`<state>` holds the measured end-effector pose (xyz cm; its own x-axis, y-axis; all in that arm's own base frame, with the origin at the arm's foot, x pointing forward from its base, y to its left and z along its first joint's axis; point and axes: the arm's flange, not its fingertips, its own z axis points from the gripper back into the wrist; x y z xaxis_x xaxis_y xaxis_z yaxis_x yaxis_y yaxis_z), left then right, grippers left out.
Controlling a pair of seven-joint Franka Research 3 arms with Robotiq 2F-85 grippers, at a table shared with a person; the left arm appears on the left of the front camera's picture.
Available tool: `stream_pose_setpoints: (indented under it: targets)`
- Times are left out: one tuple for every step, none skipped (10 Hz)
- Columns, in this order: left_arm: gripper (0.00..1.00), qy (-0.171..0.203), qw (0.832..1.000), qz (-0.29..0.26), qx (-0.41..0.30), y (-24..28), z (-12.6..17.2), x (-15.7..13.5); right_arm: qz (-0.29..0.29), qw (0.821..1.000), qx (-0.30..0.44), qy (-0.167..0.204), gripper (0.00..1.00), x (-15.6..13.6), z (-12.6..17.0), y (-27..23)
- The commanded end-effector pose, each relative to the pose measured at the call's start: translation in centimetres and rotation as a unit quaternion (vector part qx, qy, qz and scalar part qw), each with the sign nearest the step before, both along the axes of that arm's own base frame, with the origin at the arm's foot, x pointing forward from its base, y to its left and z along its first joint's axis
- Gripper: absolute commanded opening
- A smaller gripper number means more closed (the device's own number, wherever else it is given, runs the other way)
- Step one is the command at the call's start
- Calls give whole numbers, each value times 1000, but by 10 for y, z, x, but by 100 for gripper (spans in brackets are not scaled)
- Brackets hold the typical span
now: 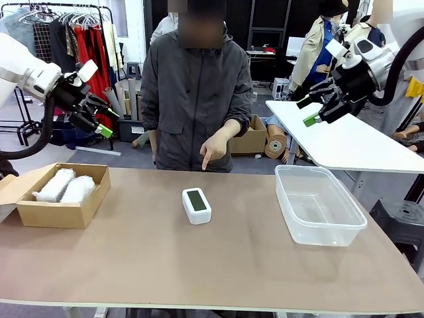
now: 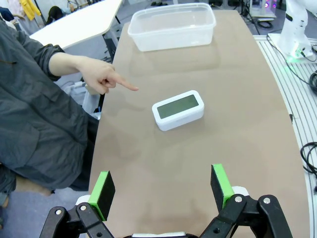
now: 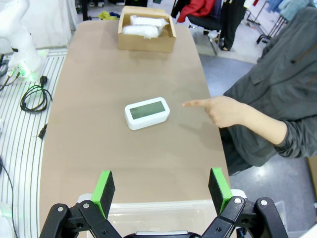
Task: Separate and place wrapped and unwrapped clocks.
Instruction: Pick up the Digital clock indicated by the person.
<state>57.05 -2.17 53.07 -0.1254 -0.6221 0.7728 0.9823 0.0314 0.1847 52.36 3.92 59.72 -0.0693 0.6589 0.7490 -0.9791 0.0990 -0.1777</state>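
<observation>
Bare clock (image 1: pixel 197 205) lies screen-up mid-table, not yet sorted.
The clear tub (image 1: pixel 283 199) on the robot's right has nothing in it, and the cardboard box (image 1: pixel 63 215) on the left holds both wrapped clocks (image 1: pixel 56 185). The person's hand (image 1: pixel 213 147) points at the bare one. The left gripper (image 1: pixel 103 119) and right gripper (image 1: pixel 308 110) hover high, fingers wide apart and holding nothing. Next, I'd say, one arm descends, straddles the clock and carries it to the tub. No writing is readable.
</observation>
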Motion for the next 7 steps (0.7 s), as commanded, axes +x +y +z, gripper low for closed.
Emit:
stream_pose_setpoints:
  targets:
    - [100, 0, 1000, 5, 3, 1, 1, 0, 0, 1000, -5, -3, 100, -1, 1, -1]
    - [100, 0, 1000, 5, 3, 1, 1, 0, 0, 1000, -5, -3, 100, -1, 1, -1]
    - [100, 0, 1000, 5, 3, 1, 1, 0, 0, 1000, -5, -3, 100, -1, 1, -1]
    - [100, 0, 1000, 5, 3, 1, 1, 0, 0, 1000, 0, 0, 100, 0, 0, 0]
    - [100, 0, 1000, 5, 3, 1, 1, 0, -8, 999, -28, 14, 100, -5, 4, 20]
    - [100, 0, 1000, 5, 3, 1, 1, 0, -21, 997, -64, 25, 100, -14, 12, 48]
    - [100, 0, 1000, 5, 3, 1, 1, 0, -47, 992, -110, 25, 100, -17, 16, 69]
